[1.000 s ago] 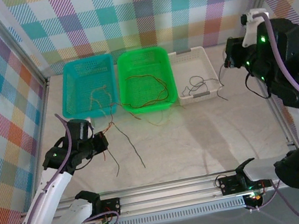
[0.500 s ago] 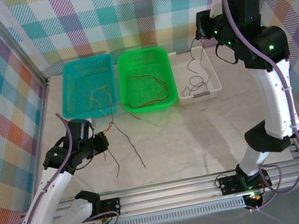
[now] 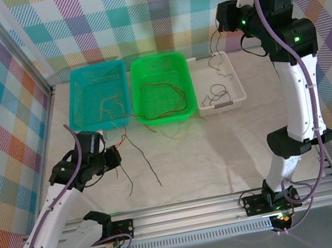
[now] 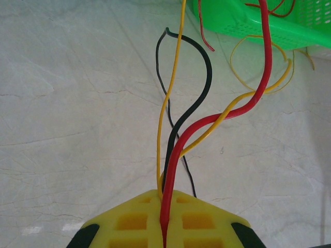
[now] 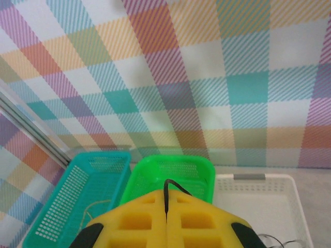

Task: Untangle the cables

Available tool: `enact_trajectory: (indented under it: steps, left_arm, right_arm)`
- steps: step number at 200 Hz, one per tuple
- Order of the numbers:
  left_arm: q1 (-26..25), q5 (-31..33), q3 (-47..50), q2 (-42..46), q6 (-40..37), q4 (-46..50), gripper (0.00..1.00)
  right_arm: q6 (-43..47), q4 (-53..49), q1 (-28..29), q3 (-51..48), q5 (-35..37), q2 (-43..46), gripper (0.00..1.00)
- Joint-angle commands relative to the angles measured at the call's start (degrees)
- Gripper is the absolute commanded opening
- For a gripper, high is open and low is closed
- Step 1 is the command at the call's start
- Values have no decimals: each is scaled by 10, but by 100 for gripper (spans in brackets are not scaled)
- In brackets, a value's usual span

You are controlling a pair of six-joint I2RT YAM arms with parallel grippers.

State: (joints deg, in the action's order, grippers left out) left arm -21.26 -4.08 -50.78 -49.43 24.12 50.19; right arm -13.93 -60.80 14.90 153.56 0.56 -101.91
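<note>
Well, the pale marbled table (image 3: pixel 221 146) carried everything. The right arm (image 3: pixel 292 76) stood tall at the back, and the left arm (image 3: pixel 48 222) lay low near the front. Three baskets sat side by side at the far edge: a teal basket (image 3: pixel 76 95), a green basket (image 3: pixel 137 93) and a white basket (image 3: pixel 236 82). The right gripper (image 5: pixel 166 206) was clamped tight, high over the white basket, pinching a dark cable (image 3: pixel 212 51) that hung down toward it. The left gripper (image 4: pixel 164 212) was closed just as tight on a red cable (image 4: pixel 243 108), a yellow cable (image 4: pixel 168 93) and a black cable (image 4: pixel 199 98), which trailed over the table toward the green basket. Reddish wires (image 3: pixel 167 95) lay in the green basket and tan wires (image 3: pixel 108 105) in the teal one.
</note>
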Motion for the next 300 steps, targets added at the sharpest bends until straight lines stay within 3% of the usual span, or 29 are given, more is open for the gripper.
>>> enact_trajectory:
  steps: [1,109,216,300]
  left_arm:
    - [-3,-12,4,-2,-13,-9,0]
    - [-4,-10,4,1,-14,-9,0]
    - [-4,-31,8,9,-16,-17,0]
    - [-5,-41,9,14,-18,-19,0]
  right_arm:
    - [-22,43,-20,12,-34,-3,0]
    - [-15,14,-38,-21,-32,-75,0]
    - [-47,86,-39,-320,-20,-58,0]
    - [-78,37,-51,-319,-11,-179,0]
